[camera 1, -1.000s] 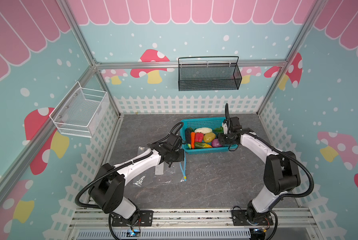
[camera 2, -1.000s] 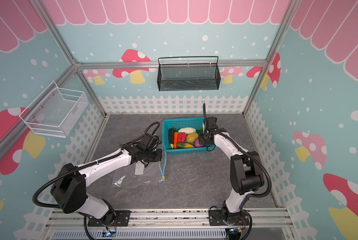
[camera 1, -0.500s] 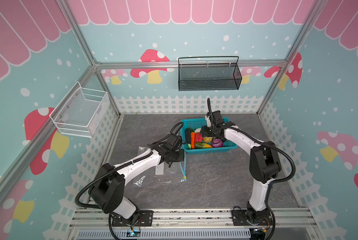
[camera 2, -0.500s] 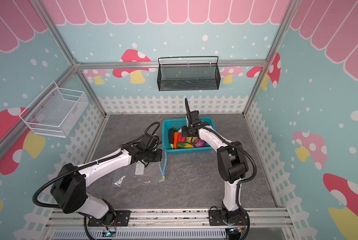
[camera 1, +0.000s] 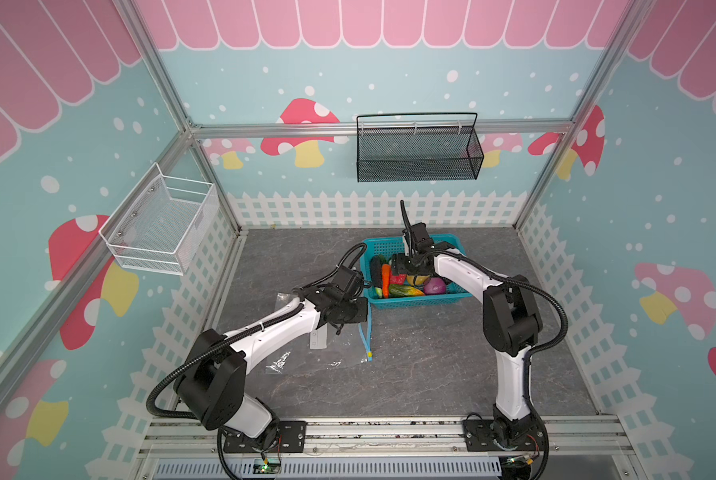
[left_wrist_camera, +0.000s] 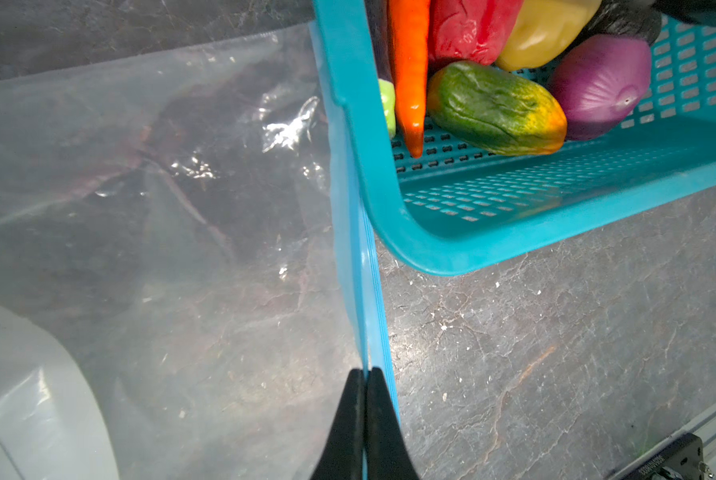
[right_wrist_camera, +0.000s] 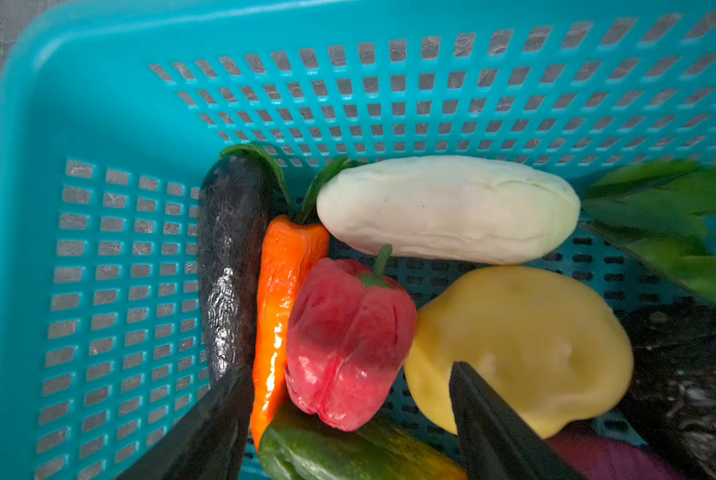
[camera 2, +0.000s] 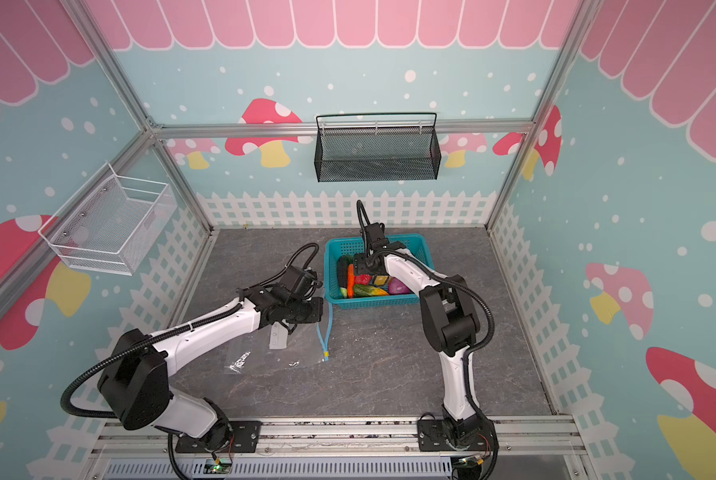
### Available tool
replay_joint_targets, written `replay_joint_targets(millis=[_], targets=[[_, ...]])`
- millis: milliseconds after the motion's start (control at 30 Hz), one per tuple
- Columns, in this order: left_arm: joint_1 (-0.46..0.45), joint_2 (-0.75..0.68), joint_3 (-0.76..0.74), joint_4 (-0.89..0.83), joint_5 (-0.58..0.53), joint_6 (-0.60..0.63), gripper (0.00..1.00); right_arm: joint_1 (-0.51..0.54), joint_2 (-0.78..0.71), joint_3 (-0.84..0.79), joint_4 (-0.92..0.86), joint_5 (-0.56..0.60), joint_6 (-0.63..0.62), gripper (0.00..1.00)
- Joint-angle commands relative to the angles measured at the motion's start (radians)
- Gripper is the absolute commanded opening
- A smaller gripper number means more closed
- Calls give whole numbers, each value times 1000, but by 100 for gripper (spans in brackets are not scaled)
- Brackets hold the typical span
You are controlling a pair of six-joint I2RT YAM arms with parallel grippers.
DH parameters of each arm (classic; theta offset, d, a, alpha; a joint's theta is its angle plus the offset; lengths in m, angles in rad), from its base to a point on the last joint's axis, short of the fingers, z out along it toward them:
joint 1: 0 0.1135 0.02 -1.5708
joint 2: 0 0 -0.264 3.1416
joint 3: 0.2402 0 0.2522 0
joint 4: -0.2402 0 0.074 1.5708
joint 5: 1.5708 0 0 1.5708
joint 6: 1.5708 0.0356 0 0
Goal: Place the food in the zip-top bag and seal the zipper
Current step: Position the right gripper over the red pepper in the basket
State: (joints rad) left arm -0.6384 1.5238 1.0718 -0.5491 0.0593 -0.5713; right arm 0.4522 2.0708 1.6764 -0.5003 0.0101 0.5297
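while left fingers (left_wrist_camera: 342, 424) clamp zipper (left_wrist_camera: 369, 291), right fingers (right_wrist_camera: 497, 424) spread wide above red pepper (right_wrist_camera: 348, 340), holding nothing.

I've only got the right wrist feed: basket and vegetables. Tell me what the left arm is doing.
Observer: The left gripper is shut on the zipper, the bag's blue edge strip.
Operator: Say where the bag lies.
Observer: The zip-top bag lies on the table beside the teal basket, zipper edge toward it.
Operator: Report its contents.
Observer: Nothing shows inside it; the food sits in the basket.
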Motion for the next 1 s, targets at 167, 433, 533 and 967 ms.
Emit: replay_joint_targets(millis=[167,433,533,967], targets=[[-5,-22,4,-14,-21,11,0,19,89,64,-30,8,14,75],[-5,-27,-8,-14,-26,6,0,22,138,109,-44,22,8,73],[-4,-27,-10,-13,-27,5,0,22,150,118,-44,22,5,71],[-4,-24,-9,-14,-29,7,0,21,180,164,-73,33,-20,59]])
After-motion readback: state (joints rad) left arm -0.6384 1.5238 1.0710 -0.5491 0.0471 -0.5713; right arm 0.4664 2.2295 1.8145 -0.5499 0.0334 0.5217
